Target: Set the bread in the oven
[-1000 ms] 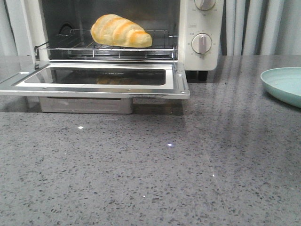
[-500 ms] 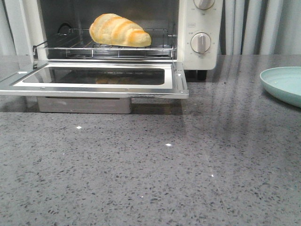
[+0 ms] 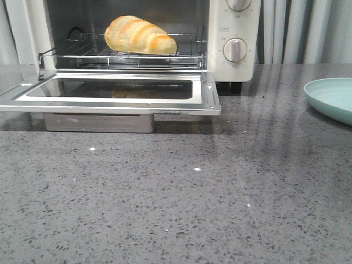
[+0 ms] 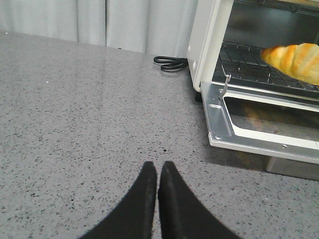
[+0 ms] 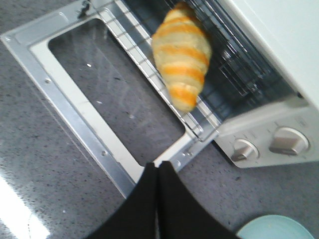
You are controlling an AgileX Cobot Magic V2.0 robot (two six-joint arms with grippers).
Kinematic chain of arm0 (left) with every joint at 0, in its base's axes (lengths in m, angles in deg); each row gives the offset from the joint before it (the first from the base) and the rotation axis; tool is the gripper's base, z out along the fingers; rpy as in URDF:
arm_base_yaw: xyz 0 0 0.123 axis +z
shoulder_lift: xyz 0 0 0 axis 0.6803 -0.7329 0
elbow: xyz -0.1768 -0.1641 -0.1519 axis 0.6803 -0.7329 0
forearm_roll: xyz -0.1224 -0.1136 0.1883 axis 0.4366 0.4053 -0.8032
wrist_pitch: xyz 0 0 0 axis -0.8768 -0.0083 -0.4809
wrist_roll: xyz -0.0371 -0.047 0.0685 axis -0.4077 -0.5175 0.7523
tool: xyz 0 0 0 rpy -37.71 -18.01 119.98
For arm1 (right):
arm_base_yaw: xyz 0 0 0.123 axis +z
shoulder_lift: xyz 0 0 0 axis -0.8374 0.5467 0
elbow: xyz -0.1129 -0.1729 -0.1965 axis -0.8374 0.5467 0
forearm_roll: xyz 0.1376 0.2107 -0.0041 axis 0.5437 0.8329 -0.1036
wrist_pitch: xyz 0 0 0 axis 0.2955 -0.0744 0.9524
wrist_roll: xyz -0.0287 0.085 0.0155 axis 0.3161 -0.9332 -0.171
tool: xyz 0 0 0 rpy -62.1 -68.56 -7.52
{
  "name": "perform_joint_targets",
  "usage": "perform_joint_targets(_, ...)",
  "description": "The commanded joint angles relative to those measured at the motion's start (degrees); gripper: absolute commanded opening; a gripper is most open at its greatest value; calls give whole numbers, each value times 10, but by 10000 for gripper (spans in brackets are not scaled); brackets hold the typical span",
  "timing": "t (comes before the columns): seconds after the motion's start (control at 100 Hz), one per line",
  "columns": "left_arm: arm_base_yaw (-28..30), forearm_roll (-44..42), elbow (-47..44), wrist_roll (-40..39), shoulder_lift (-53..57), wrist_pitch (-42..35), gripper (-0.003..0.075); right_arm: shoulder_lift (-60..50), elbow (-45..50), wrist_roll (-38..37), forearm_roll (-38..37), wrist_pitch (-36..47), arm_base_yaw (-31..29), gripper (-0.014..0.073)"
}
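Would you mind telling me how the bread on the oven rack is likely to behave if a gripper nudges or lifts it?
The bread looks puffy, so it is probably light and would dent under a firm squeeze. Its rounded, tapered shape lies across the wire rack, so a sideways nudge might rock or roll it. The ridged crust should probably give the fingers some grip.

Neither arm is showing in the front view. In each wrist view, two black fingers are pressing together tip to tip, holding nothing. The left gripper (image 4: 157, 167) is pointing low over the surface (jaws fully closed), and the right gripper (image 5: 158, 167) is pointing steeply downward.
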Motion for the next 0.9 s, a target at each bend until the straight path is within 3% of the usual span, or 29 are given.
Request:
perform_joint_targets(0.0,2,6,16,1,15,-51,-21,-42,16,-29,-51,-27,-9,-66)
perform_joint_targets(0.28,2,6,16,1,15,-51,-21,-71,51,-32,-54,-27,-52,-68)
perform_joint_targets(0.89,2,6,16,1,15,-51,-21,-60,51,-32,-54,-15,-54,-67)
